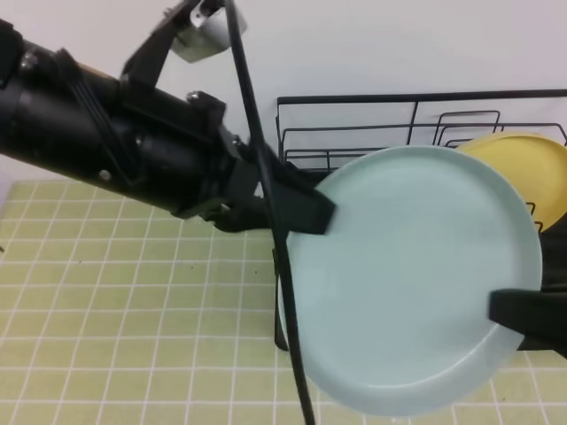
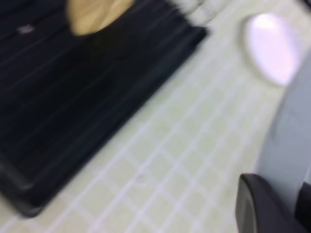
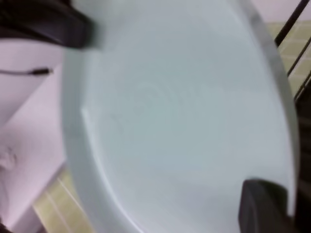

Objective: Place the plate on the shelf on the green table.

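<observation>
The pale blue-mint plate (image 1: 412, 279) hangs tilted in the air in front of the shelf (image 1: 372, 133), a black wire rack on the green table (image 1: 115, 292). My left gripper (image 1: 306, 211) reaches in from the left, one finger across the plate's upper left rim. I cannot tell whether it clamps. My right gripper (image 1: 523, 317) is shut on the plate's lower right rim. In the right wrist view the plate (image 3: 175, 121) fills the frame, with my finger (image 3: 265, 208) on its edge. The left wrist view is blurred and shows the plate's edge (image 2: 289, 141) beside a finger (image 2: 260, 206).
A yellow plate (image 1: 532, 173) stands in the rack's right side, behind the held plate. The rack's black tray base (image 2: 82, 92) lies on the tiles. A black cable (image 1: 266, 177) hangs across the left arm and the plate's left edge.
</observation>
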You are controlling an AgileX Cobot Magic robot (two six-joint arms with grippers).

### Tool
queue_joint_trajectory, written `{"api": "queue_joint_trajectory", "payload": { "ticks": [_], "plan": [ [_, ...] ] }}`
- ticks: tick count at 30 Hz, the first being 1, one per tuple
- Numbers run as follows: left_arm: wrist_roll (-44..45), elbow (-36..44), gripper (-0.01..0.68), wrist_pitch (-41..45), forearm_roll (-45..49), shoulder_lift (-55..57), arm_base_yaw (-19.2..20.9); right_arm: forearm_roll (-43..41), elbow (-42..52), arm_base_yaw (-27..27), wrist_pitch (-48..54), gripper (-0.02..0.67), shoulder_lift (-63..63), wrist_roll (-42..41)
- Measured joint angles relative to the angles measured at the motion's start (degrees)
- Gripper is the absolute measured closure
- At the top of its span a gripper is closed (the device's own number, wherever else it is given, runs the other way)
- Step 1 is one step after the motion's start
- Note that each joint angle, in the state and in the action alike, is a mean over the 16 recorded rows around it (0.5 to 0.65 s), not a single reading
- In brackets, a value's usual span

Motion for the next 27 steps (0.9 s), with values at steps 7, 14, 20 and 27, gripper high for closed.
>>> {"api": "queue_joint_trajectory", "payload": {
  "ticks": [7, 14, 20, 27],
  "plan": [
    [2.33, 0.0, 0.346, 3.39, -8.39, -0.05, -0.02, -3.08, -0.05, 0.0, -5.18, 0.652, 1.57, -6.2],
    [3.27, 0.0, 0.256, 4.07, -11.08, -0.08, 0.26, -7.64, -0.81, 0.0, -15.45, 0.652, 1.58, -11.91],
    [4.0, 0.0, 0.408, 4.21, -9.3, -0.22, 1.54, -11.45, -4.64, 0.0, -21.54, 0.652, 1.54, -19.42],
    [2.4, 0.0, 0.604, 4.55, -0.79, -0.22, 3.56, -20.82, -13.29, 0.0, -25.12, 0.652, 1.92, -28.65]
  ]
}}
